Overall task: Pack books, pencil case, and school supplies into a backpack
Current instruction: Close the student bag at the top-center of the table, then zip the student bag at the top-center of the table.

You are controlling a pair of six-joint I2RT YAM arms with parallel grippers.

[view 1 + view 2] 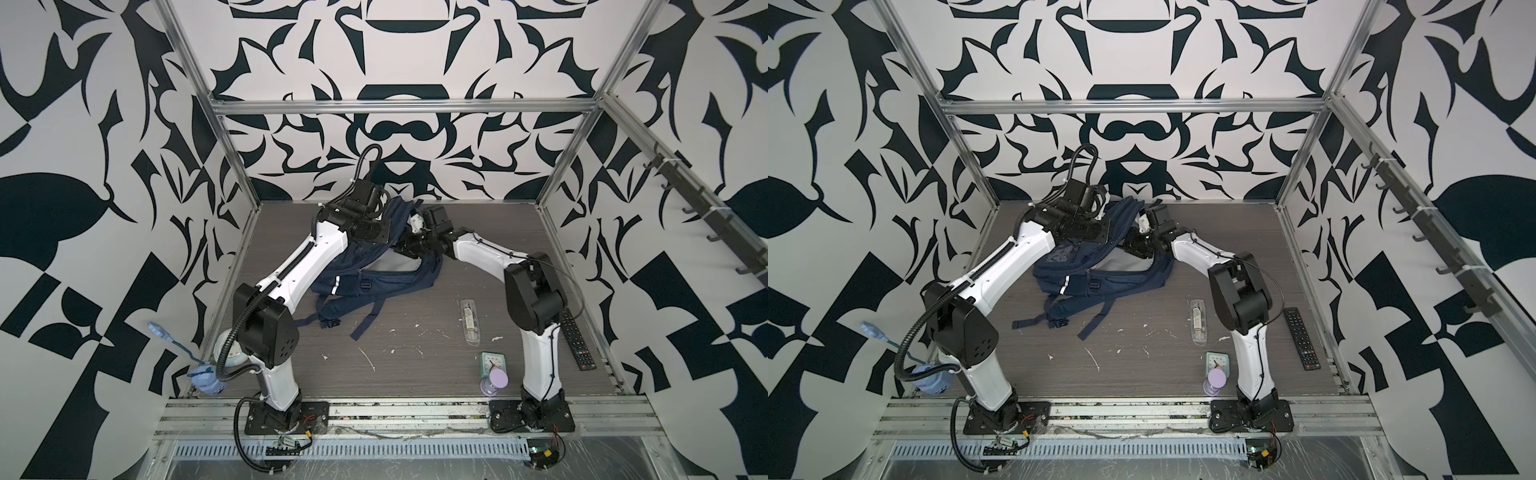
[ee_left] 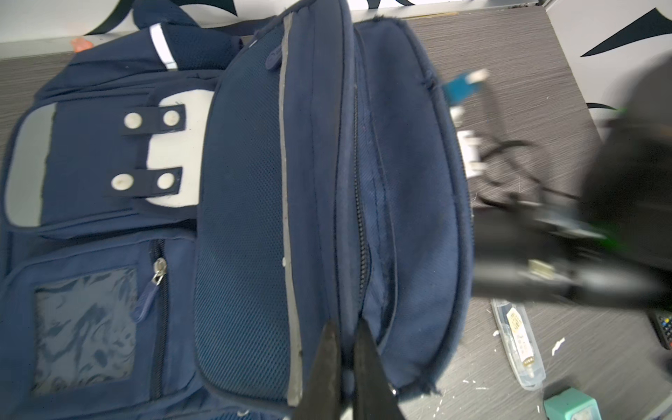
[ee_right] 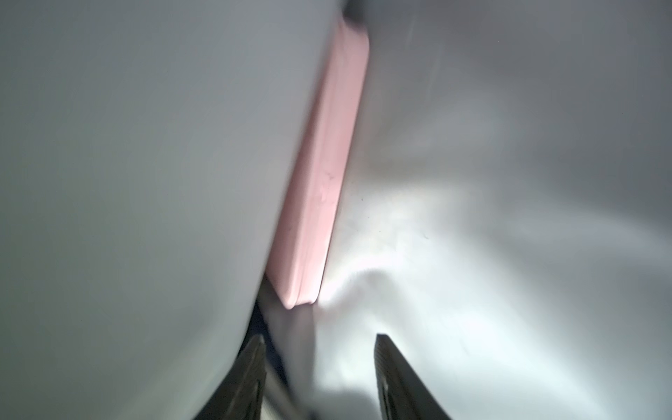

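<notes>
L gripper (image 2: 345,327) pinches floppy zip rim of backpack (image 2: 247,218); R gripper (image 3: 320,338) inside, jaws apart, empty. Pencil case (image 3: 323,163) edge-on in grey lining just ahead; prob stiff, slick, light; grip across flat faces.

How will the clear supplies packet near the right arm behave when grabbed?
Probably slippery: the clear packet looks like smooth, glossy plastic. Likely light, since it is slim and the whitish contents are sparse. It lies flat on the table, so it is unlikely to roll, but getting under its low edge may be awkward.
</notes>
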